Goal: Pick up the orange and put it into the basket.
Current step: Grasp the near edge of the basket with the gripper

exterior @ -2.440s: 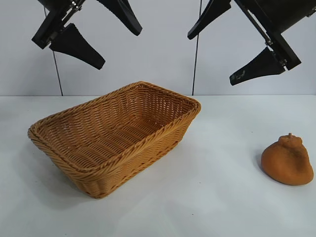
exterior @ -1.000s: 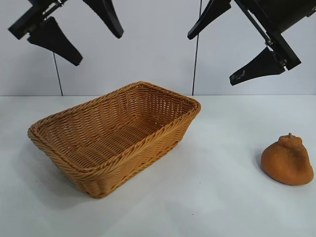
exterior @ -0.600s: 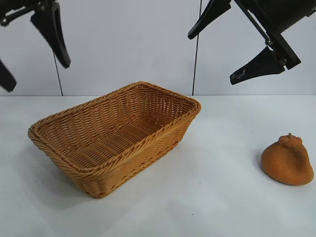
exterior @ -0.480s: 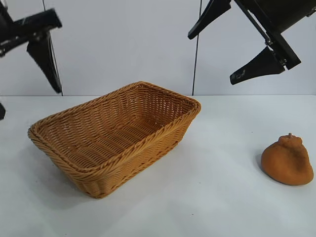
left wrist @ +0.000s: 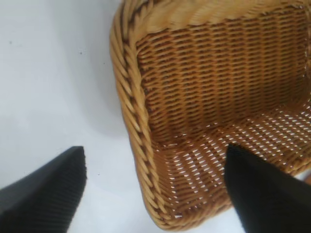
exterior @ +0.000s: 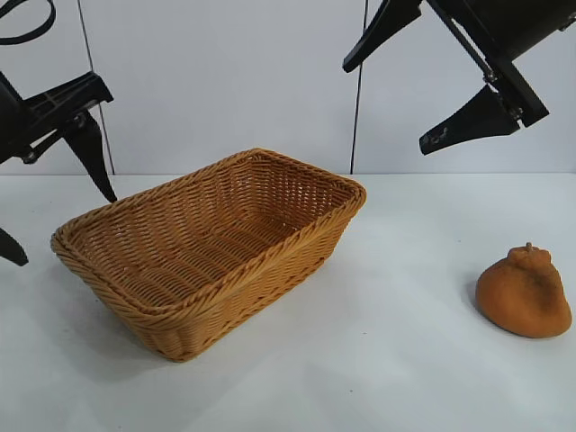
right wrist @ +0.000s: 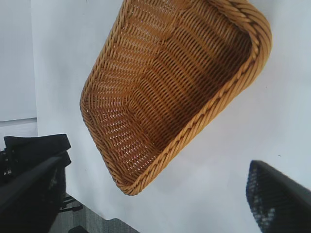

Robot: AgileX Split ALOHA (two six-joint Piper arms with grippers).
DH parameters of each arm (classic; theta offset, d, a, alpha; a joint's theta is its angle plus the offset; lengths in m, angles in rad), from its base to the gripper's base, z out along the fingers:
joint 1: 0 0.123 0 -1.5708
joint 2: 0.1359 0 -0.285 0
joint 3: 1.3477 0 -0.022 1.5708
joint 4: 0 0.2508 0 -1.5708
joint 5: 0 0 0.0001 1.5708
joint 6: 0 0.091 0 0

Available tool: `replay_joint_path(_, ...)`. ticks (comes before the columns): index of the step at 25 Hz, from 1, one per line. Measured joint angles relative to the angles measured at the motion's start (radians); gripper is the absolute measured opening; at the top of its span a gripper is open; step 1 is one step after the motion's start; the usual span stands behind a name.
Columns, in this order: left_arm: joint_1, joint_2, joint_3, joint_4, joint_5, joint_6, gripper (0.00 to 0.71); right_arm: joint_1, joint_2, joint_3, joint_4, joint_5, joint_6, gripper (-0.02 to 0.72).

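The table (exterior: pixel 396 378) carries only two things. The basket (exterior: pixel 225 297) sits left of centre in the exterior view, its long axis running from lower left to upper right, and it holds nothing. The right claw (exterior: pixel 432 81) hangs in the upper right of the frame with its fingers spread wide and nothing between them. The left claw (exterior: pixel 54 220) is at the far left edge, low beside the basket's left end, also spread wide and holding nothing; its wrist view shows one finger over the bare table and the other over the basket's inside, though whether either touches the rim I cannot tell.

The orange (exterior: pixel 524 292) rests on the table at the lower right, well apart from the basket, stem nub up. It lies below the right claw and a little to its right, with the whole basket between it and the left claw. The right arm is plainly the nearer, so the pick most likely falls to it: a descent onto the fruit.
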Motion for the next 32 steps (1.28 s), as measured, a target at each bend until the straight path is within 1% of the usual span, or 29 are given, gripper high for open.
replay_joint_path(5, -0.002, 0.114, 0.0, -0.002, -0.037, -0.001, 0.559, 0.0, 0.0, 0.0, 0.0, -0.001, 0.0, 0.694)
replay_joint_path(11, -0.046, 0.245, 0.0, -0.021, -0.119, -0.001, 0.559, 0.0, 0.0, 0.0, 0.0, -0.015, 0.0, 0.694)
replay_joint_path(16, -0.05, 0.294, 0.003, -0.084, -0.174, -0.001, 0.559, 0.0, 0.0, 0.0, 0.0, -0.015, 0.0, 0.694)
replay_joint_path(18, -0.05, 0.294, 0.003, -0.091, -0.198, -0.002, 0.543, 0.0, 0.0, 0.0, 0.0, -0.015, 0.0, 0.694)
replay_joint_path(20, -0.05, 0.294, 0.003, -0.095, -0.205, -0.01, 0.475, 0.0, 0.0, 0.0, 0.0, -0.015, 0.0, 0.694)
replay_joint_path(21, -0.05, 0.294, 0.003, -0.095, -0.205, -0.02, 0.424, 0.0, 0.0, 0.0, 0.0, -0.015, 0.0, 0.694)
replay_joint_path(23, -0.05, 0.294, 0.003, -0.095, -0.205, -0.038, 0.245, 0.0, 0.0, 0.0, 0.0, -0.015, 0.0, 0.694)
replay_joint_path(24, -0.05, 0.294, 0.003, -0.095, -0.205, -0.047, 0.167, 0.0, 0.0, 0.0, 0.0, -0.015, 0.0, 0.694)
replay_joint_path(25, -0.05, 0.294, 0.003, -0.097, -0.204, -0.054, 0.11, 0.0, 0.0, 0.0, 0.0, -0.015, 0.0, 0.694)
replay_joint_path(26, -0.047, 0.294, 0.003, -0.101, -0.205, -0.061, 0.085, 0.0, 0.0, 0.0, 0.0, -0.015, 0.0, 0.694)
replay_joint_path(29, -0.021, 0.287, 0.003, -0.111, -0.18, -0.039, 0.085, 0.0, 0.0, 0.0, 0.0, -0.015, 0.0, 0.694)
replay_joint_path(32, 0.05, 0.276, -0.005, -0.136, -0.13, 0.061, 0.085, 0.0, 0.0, 0.0, -0.004, -0.014, 0.0, 0.694)
